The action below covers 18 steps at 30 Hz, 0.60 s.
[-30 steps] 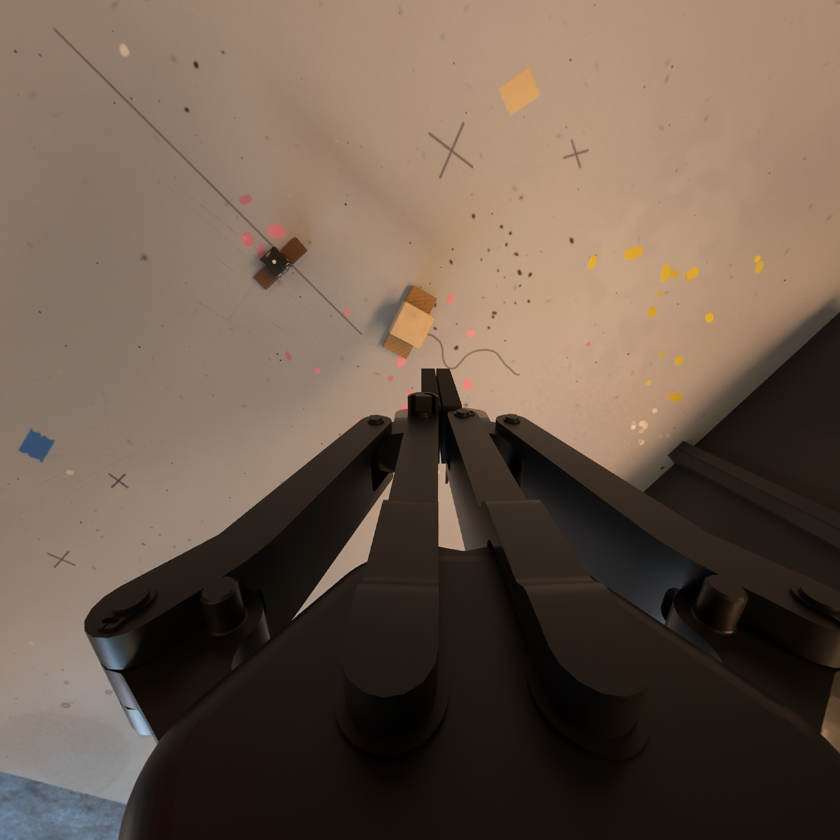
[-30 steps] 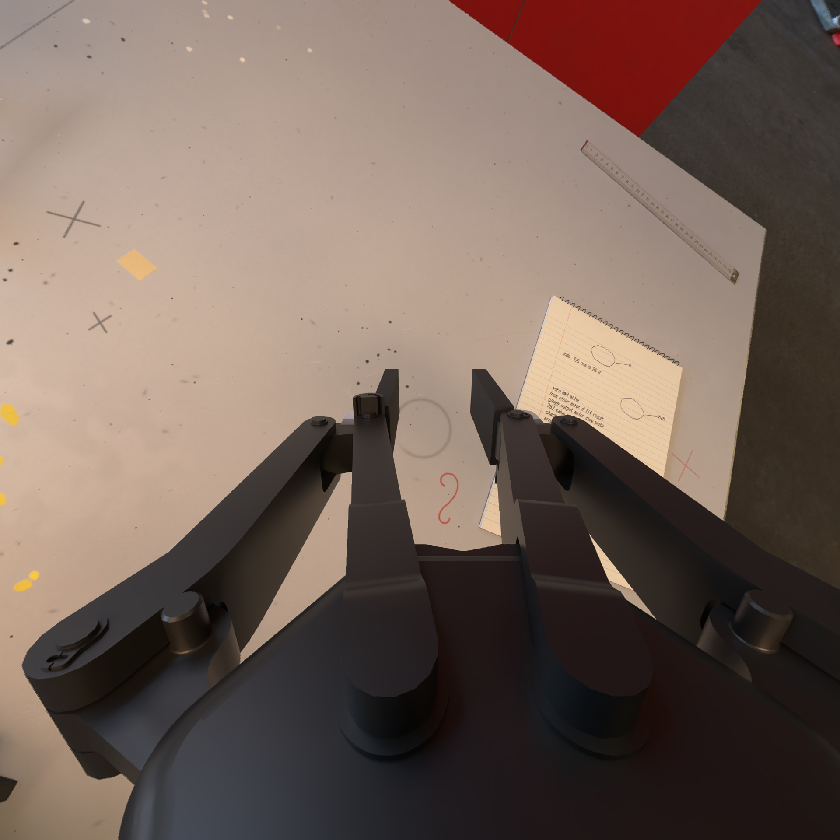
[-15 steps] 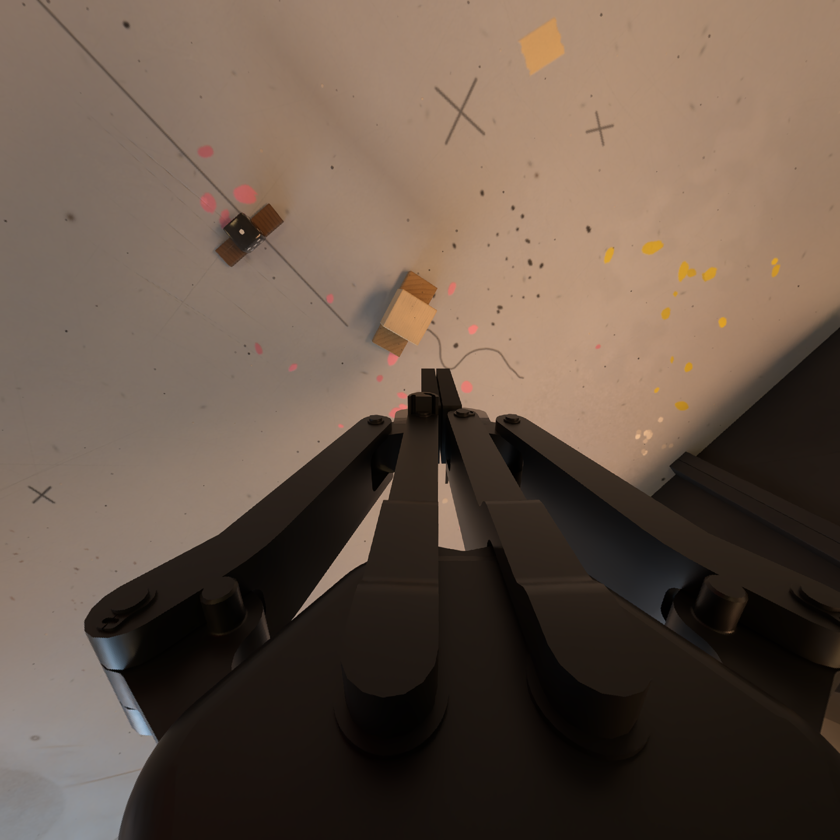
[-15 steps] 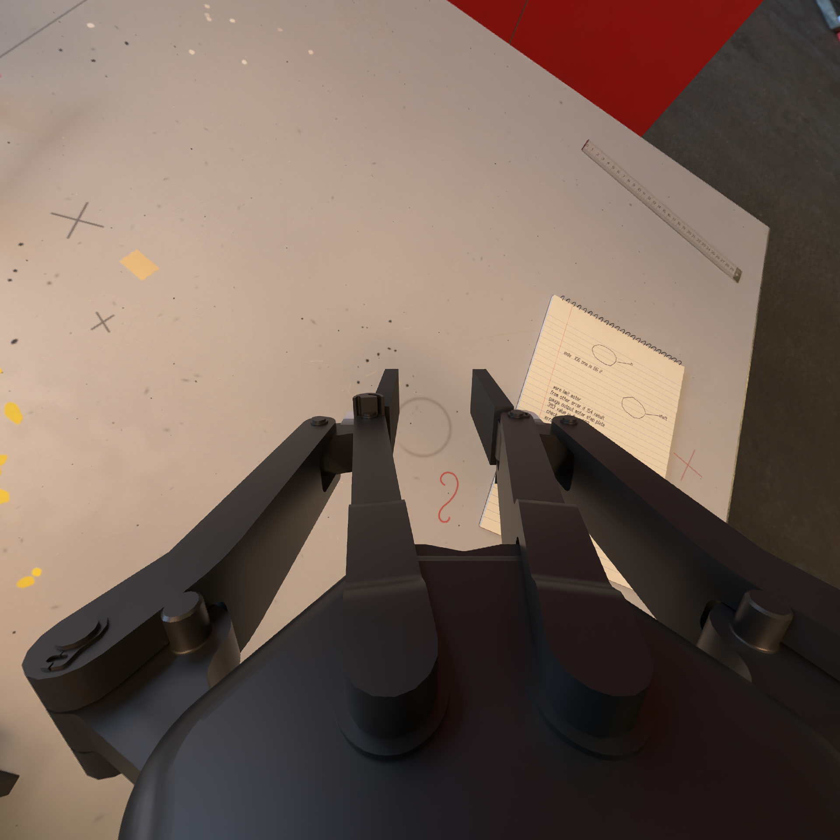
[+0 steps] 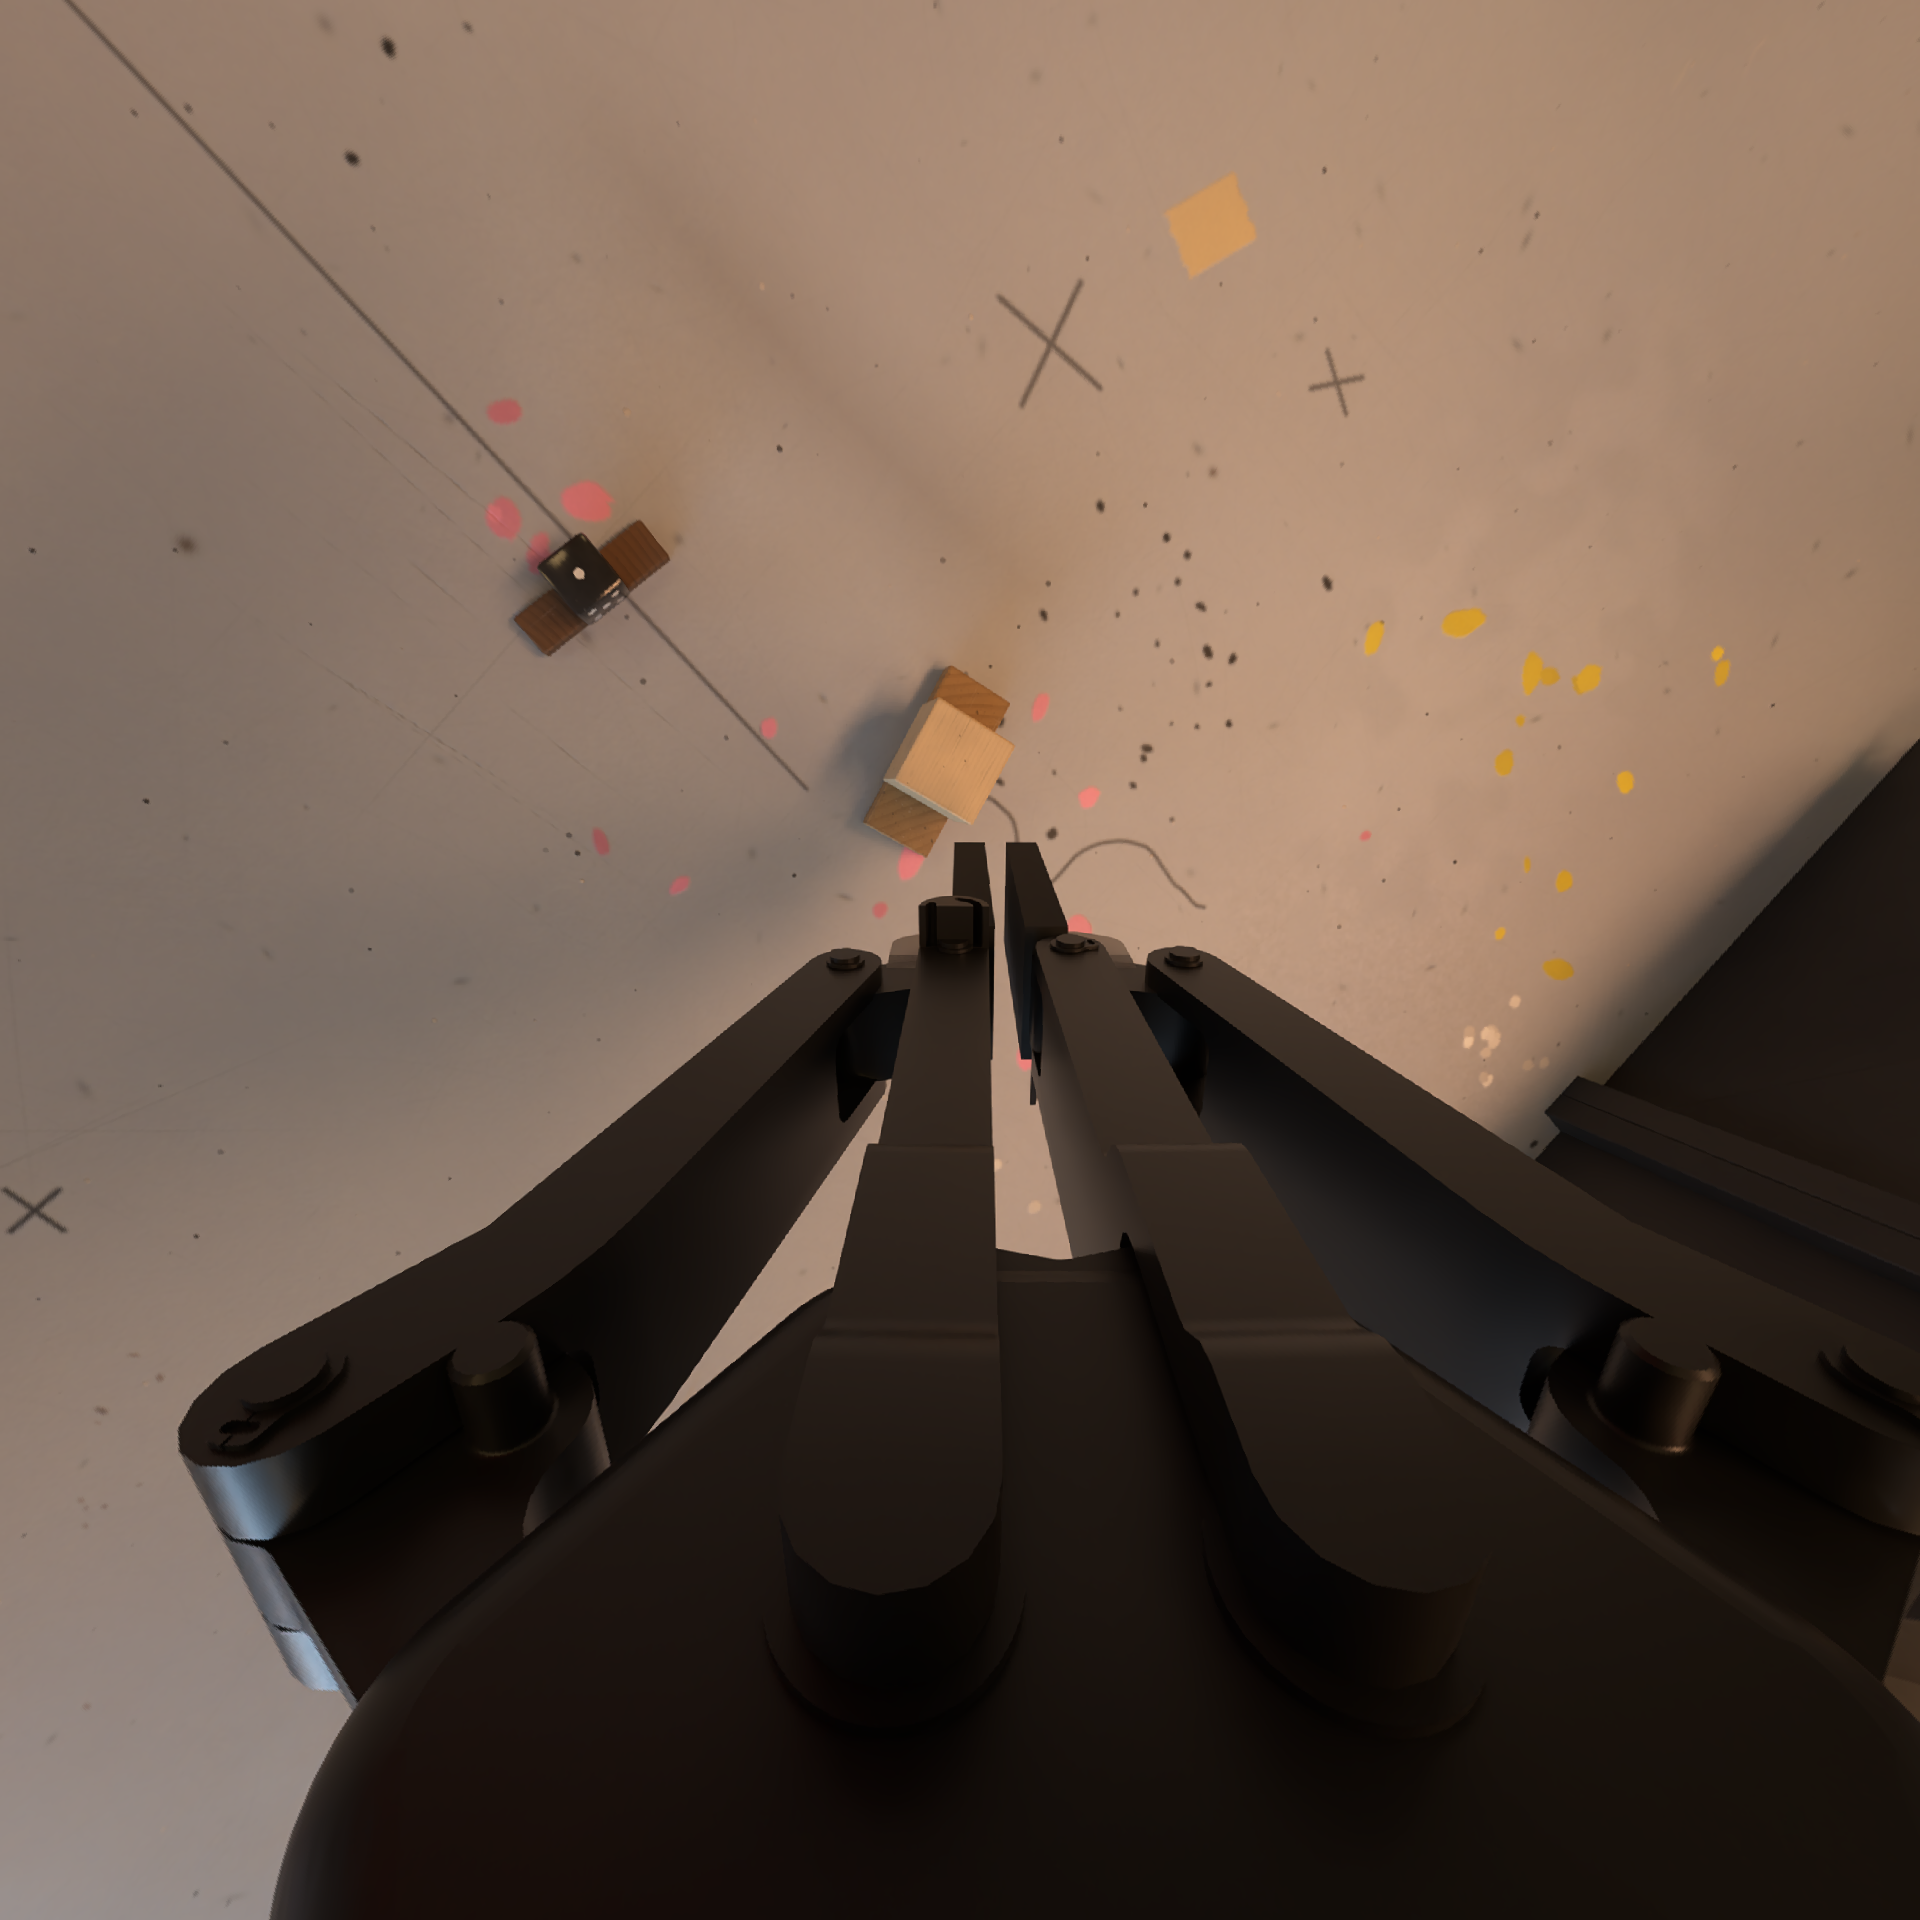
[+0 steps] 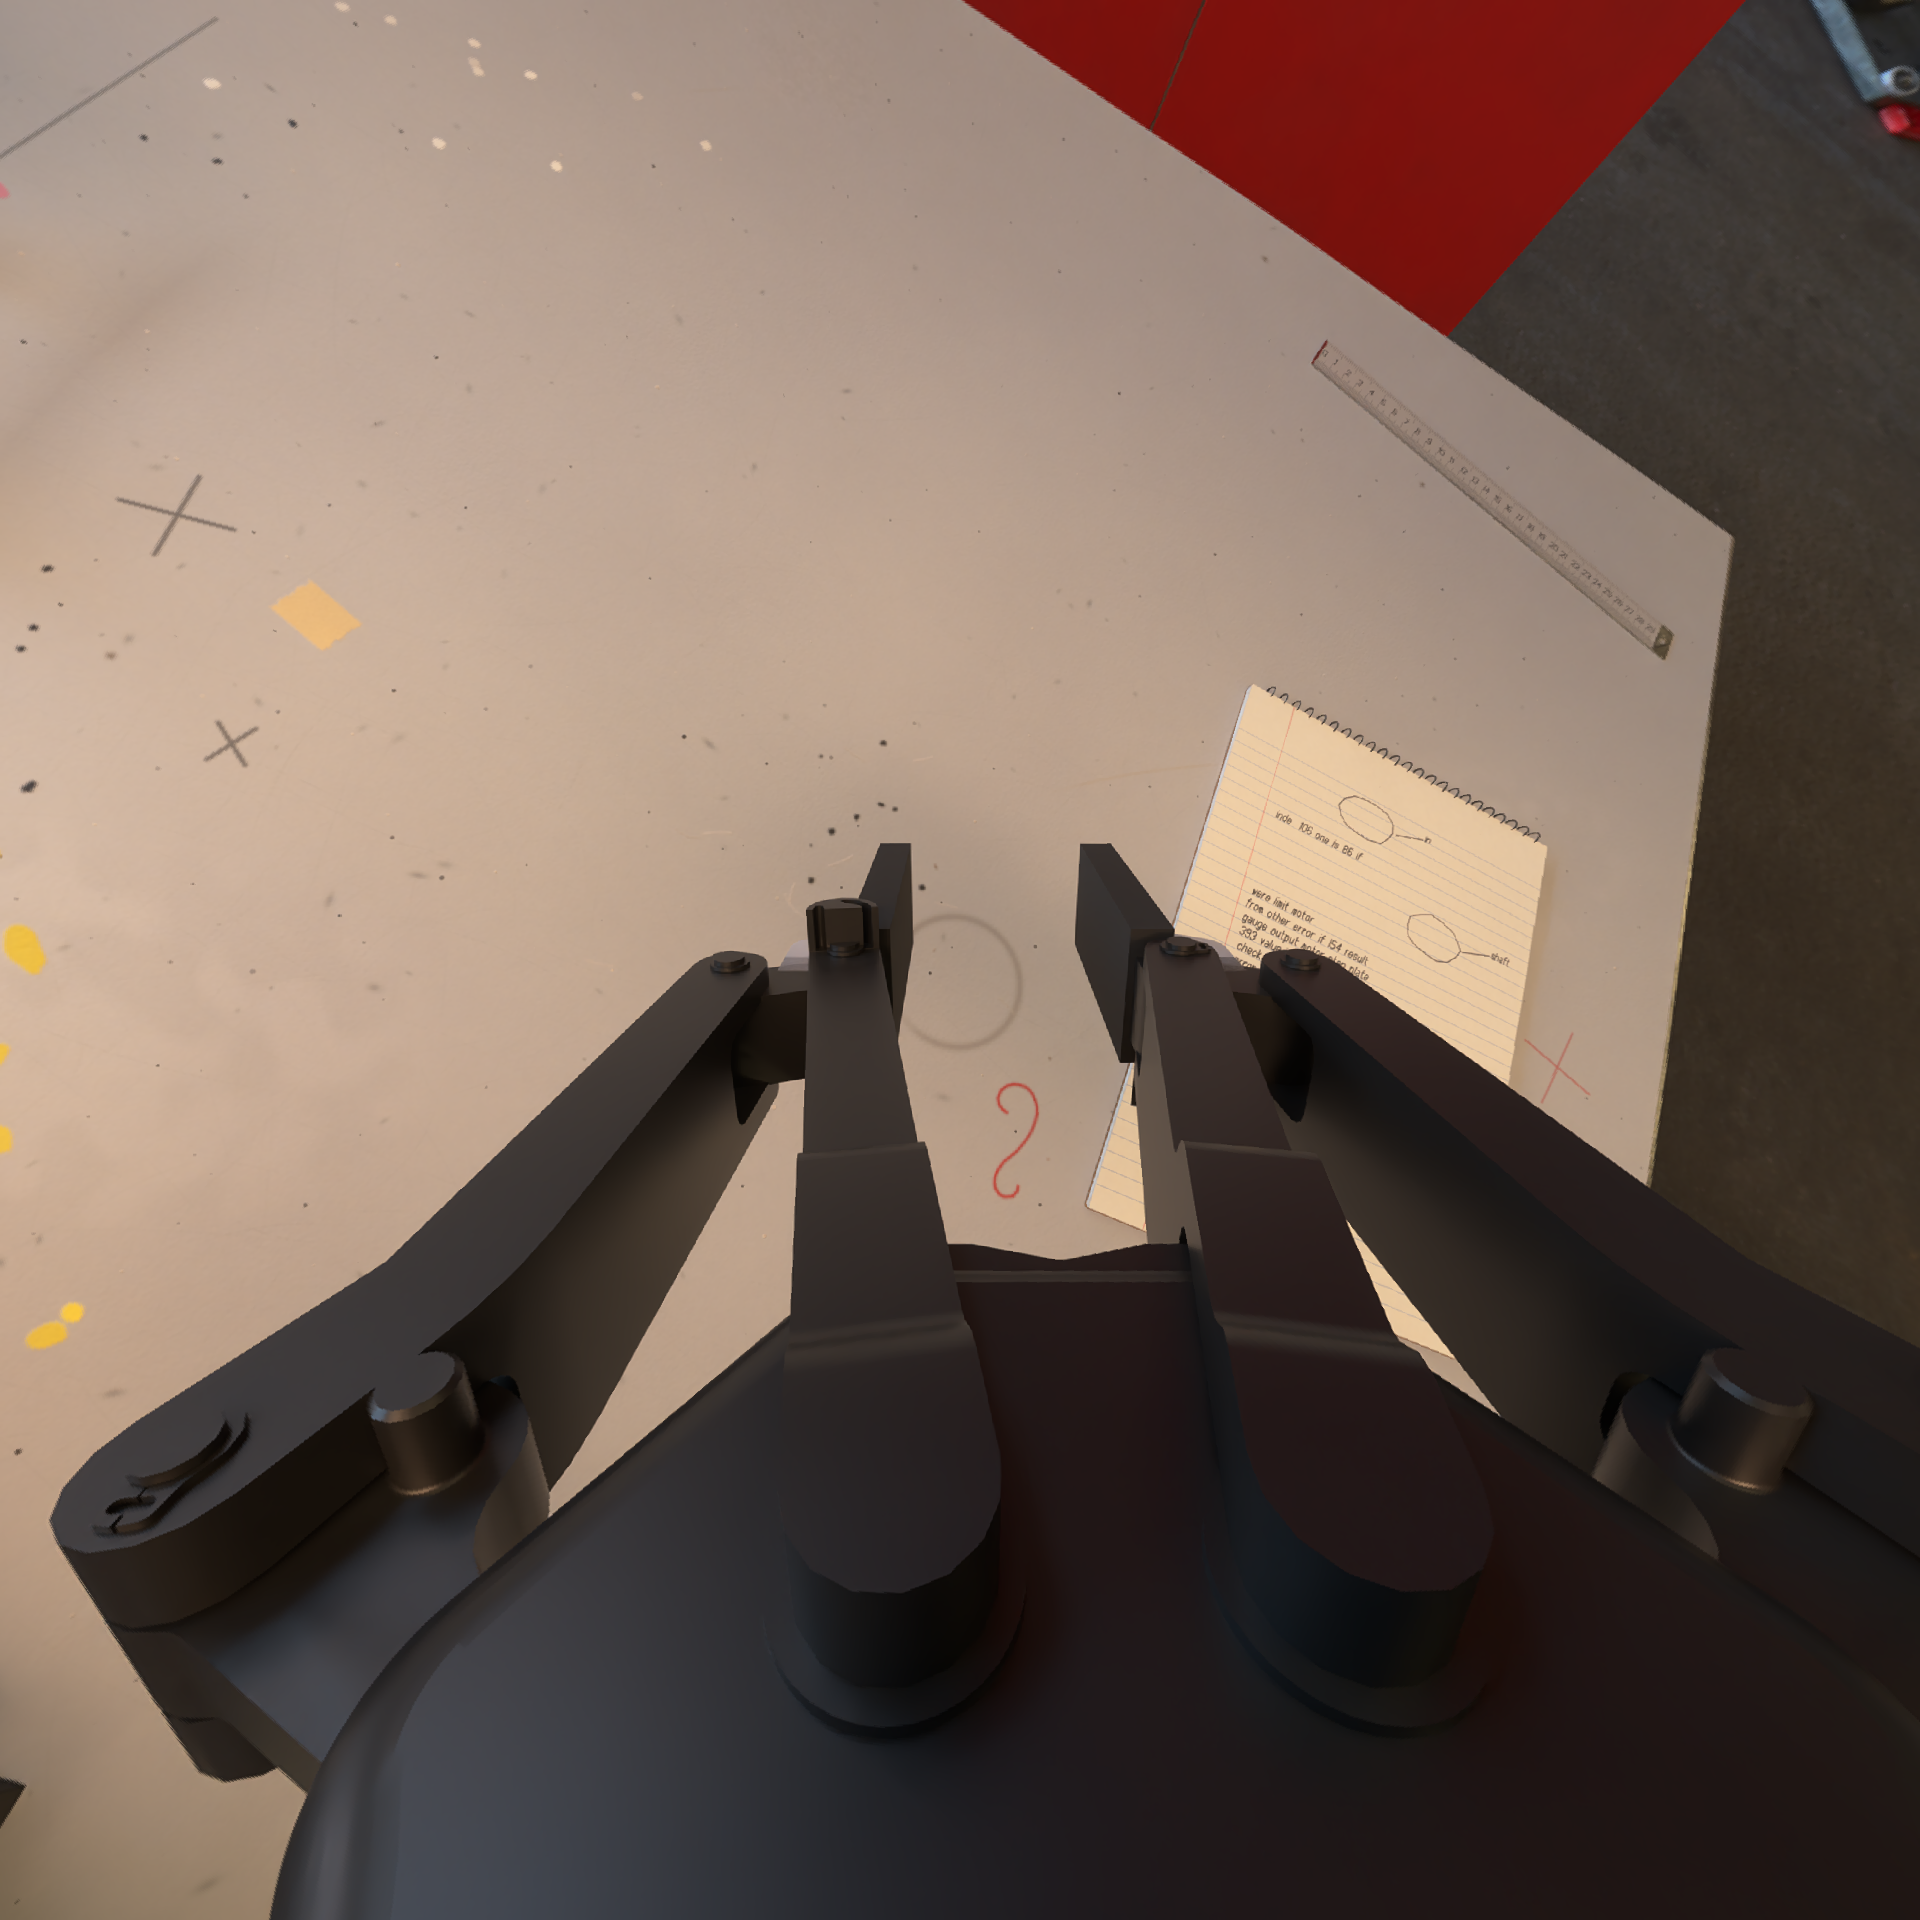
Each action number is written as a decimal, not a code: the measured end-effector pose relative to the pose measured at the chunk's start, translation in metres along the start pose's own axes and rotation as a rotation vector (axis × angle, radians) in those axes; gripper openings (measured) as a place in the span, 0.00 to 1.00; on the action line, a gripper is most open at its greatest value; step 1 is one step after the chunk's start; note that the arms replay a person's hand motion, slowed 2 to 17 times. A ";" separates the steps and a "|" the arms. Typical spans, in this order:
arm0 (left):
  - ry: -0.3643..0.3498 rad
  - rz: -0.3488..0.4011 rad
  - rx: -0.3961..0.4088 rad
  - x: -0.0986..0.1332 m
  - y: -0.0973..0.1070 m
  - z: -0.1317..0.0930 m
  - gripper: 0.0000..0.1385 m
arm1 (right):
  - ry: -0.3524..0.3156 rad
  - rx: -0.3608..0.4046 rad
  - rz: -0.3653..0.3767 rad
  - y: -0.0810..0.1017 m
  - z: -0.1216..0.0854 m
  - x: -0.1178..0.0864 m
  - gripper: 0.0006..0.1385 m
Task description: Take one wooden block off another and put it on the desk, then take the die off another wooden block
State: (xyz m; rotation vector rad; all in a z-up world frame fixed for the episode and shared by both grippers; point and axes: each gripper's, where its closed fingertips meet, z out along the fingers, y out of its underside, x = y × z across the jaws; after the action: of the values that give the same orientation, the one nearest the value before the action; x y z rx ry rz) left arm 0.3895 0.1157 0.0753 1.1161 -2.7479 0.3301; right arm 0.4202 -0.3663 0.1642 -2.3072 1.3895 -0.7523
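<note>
Left wrist view: three wooden blocks (image 5: pixel 953 766), one die (image 5: pixel 582 579).

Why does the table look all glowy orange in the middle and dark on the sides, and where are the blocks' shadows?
Left wrist view: warm light brightens the desk past the pale block, whose soft shadow falls to its left; the left gripper looks dark. Right wrist view: the same glow fades to grey towards the notepad.

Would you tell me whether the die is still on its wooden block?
On: the black die sits atop the dark wooden block, untouched.
</note>
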 end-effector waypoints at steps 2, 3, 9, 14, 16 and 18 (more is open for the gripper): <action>0.004 0.006 0.026 -0.001 -0.002 -0.001 0.05 | 0.002 0.004 0.001 0.000 -0.001 0.000 0.31; 0.006 0.010 0.038 -0.001 -0.002 -0.002 0.06 | 0.003 0.006 0.001 -0.001 -0.001 0.001 0.31; -0.013 0.056 0.094 -0.005 -0.005 -0.004 0.14 | 0.004 0.013 0.001 -0.001 -0.003 0.001 0.31; -0.065 0.129 0.145 -0.011 -0.007 -0.005 0.17 | 0.006 0.012 -0.003 0.000 -0.003 0.001 0.31; -0.096 0.164 0.164 -0.014 -0.008 -0.006 0.18 | 0.008 0.011 -0.006 0.000 -0.004 0.001 0.31; -0.129 0.204 0.183 -0.017 -0.009 -0.006 0.18 | 0.011 0.010 -0.010 0.000 -0.004 0.001 0.31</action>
State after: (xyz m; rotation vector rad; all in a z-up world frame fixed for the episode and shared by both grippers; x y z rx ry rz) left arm 0.4080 0.1223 0.0791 0.9250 -3.0054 0.5649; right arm 0.4185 -0.3673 0.1676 -2.3068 1.3771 -0.7749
